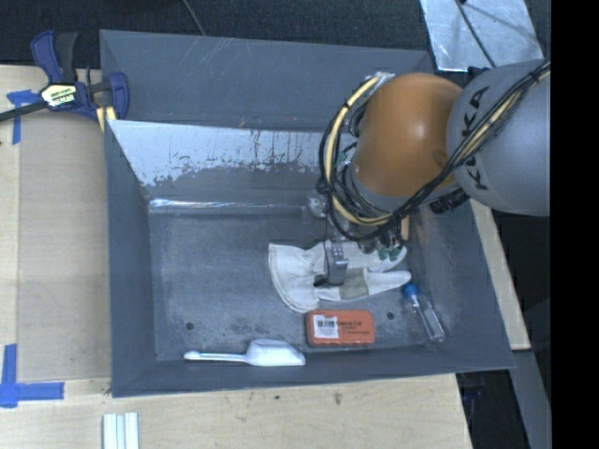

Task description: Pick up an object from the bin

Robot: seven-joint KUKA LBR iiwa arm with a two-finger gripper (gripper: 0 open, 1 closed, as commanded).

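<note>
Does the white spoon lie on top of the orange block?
No, the white spoon lies beside the orange block, to its left, not on it.

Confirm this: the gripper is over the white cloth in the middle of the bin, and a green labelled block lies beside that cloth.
No: the camera view shows the labelled block orange-red, not green. The gripper is over the white cloth in the middle of the bin, with the block beside that cloth.

I note: grey arm [515, 143], black KUKA lettering [475, 134]; glossy orange dome cover [407, 134] at wrist; black and yellow cables [339, 157] looped round it; dark gripper [334, 271] beneath.
</note>
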